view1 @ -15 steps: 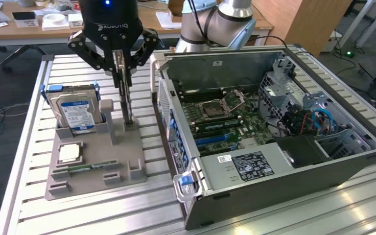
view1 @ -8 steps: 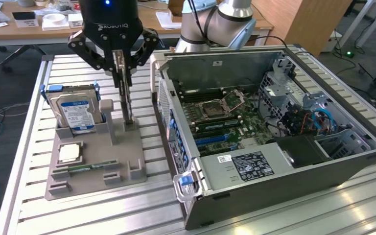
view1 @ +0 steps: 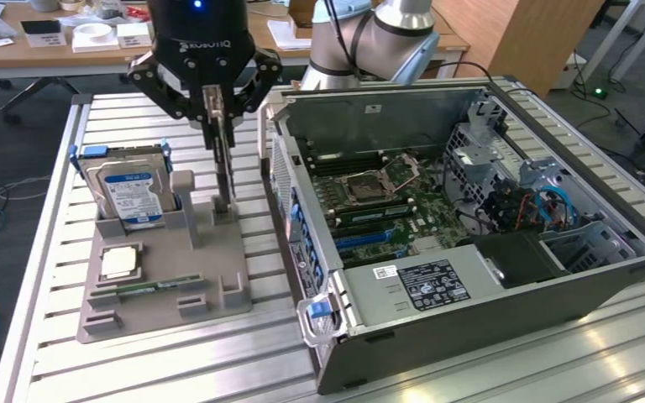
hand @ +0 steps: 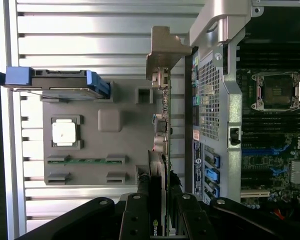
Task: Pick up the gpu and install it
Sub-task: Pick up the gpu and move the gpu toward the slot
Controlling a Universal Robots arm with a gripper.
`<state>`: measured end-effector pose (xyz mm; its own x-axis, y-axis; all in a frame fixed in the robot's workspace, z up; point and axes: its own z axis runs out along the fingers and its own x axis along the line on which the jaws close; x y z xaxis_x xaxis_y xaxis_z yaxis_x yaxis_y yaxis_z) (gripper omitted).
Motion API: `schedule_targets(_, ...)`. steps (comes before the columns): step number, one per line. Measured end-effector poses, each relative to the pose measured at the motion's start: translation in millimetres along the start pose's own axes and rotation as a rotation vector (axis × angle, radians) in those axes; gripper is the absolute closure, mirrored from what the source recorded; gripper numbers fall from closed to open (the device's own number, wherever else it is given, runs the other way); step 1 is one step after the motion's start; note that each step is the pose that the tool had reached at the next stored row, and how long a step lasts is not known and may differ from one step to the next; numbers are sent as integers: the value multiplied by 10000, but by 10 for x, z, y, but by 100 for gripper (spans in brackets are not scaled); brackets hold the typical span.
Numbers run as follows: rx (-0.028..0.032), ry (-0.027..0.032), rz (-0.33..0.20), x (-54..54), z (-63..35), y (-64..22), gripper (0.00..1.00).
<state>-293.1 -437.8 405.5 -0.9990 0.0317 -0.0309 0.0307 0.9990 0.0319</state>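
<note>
The gpu (view1: 225,168) hangs edge-on as a thin dark vertical card above the grey holder tray (view1: 165,290), just to the exterior view's left of the open computer case (view1: 591,277). My gripper (view1: 219,113) is shut on the card's top edge. The card's lower end reaches the tray's upright slot post; I cannot tell whether it is still seated there. In the wrist view the gpu (hand: 162,125) runs between my fingers (hand: 140,210), its silver end bracket (hand: 165,50) at the far end, beside the case's rear wall. The motherboard (view1: 379,201) lies exposed with blue expansion slots (view1: 356,242).
On the tray stand a silver hard drive with a blue label (view1: 132,193), a CPU chip (view1: 118,262) and a slim green memory stick (view1: 144,287). The case's metal rim (hand: 230,100) is close to the card. Desks and clutter lie behind the slatted table.
</note>
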Motion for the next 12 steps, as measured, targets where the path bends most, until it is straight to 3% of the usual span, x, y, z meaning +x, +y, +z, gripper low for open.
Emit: schedule_targets(12,1,0,-1,-272,9,8,74)
